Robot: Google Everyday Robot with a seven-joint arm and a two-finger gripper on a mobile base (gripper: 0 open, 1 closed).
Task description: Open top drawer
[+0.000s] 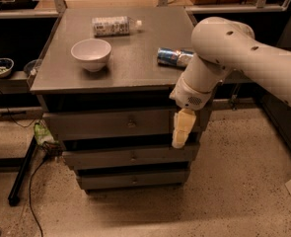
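The top drawer [105,124] is a wide grey front just under the cabinet top, with a small round metal knob [131,124] at its centre. It looks shut, flush with the frame. Two slimmer grey drawers [130,157] lie below it. My gripper [181,132] hangs from the white arm in front of the top drawer's right end, pointing down, to the right of the knob and apart from it.
On the cabinet top [135,63] stand a white bowl [91,54], a lying plastic bottle [113,25] and a lying blue can [173,57]. A black pole and cable [21,174] lie on the floor at the left. Speckled floor spreads to the right.
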